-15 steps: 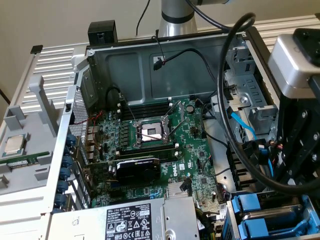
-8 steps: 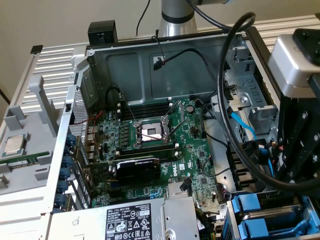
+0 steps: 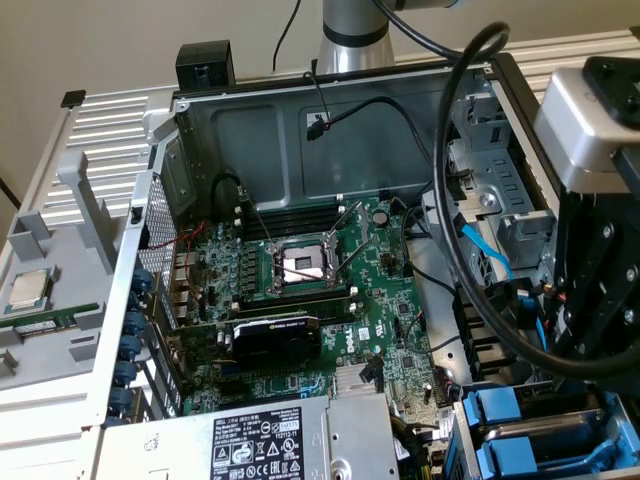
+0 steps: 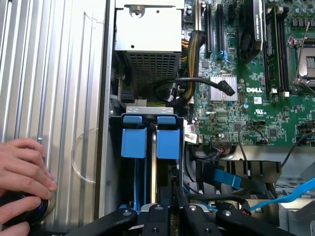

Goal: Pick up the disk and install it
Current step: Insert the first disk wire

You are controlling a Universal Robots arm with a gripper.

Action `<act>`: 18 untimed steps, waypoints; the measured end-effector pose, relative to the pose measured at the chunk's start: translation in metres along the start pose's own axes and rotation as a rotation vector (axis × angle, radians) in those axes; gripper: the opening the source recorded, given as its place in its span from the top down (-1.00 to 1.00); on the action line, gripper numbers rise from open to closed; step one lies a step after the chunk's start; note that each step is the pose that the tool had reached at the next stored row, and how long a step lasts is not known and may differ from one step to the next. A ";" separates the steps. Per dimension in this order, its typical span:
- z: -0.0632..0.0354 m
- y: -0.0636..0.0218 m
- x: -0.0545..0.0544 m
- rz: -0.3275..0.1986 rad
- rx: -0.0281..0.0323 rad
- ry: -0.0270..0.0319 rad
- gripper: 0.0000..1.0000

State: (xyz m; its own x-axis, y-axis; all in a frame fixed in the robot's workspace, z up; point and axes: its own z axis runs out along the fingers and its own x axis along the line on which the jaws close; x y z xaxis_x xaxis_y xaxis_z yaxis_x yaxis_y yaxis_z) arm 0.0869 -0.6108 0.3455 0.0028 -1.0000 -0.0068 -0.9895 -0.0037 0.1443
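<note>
The end effector [image 4: 173,212] is seen with its fingers drawn close together; whether anything is pinched cannot be told. Beside it, a hand [image 4: 22,172] is laid on the ribbed table [image 4: 54,73]. Just beyond, the disk [image 4: 152,162] is found in the drive bay between blue carrier tabs [image 4: 134,140]. Farther on, the power supply [image 4: 147,29] and motherboard [image 4: 246,108] are seen.

The arm [image 3: 352,35] is showing as a silver tube ringed by a dark band. A pale grey block [image 3: 585,130] is capping the wrist, and a thick black cable [image 3: 440,180] is looping off it. The gripper [image 4: 172,215] is showing black links with round pivot screws.
</note>
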 end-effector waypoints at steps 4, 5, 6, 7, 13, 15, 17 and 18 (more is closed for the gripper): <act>0.0008 0.0006 0.000 0.001 0.0000 0.0002 0.66; 0.0008 0.0008 -0.001 0.001 0.0000 0.0006 0.66; 0.0009 0.0008 -0.001 0.001 0.0000 0.0005 0.66; 0.0009 0.0010 -0.001 0.002 0.0000 0.0007 0.66; 0.0013 0.0014 -0.003 0.003 -0.0001 0.0067 0.66; 0.0011 0.0014 -0.003 0.007 -0.0001 0.0120 0.66; 0.0012 0.0014 -0.004 0.009 -0.0001 0.0157 0.66; 0.0012 0.0014 -0.004 0.010 -0.0001 0.0169 0.66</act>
State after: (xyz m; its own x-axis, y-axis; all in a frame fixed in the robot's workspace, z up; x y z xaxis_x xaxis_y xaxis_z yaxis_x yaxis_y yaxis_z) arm 0.0853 -0.6065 0.3445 -0.0049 -0.9999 0.0114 -0.9895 0.0065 0.1443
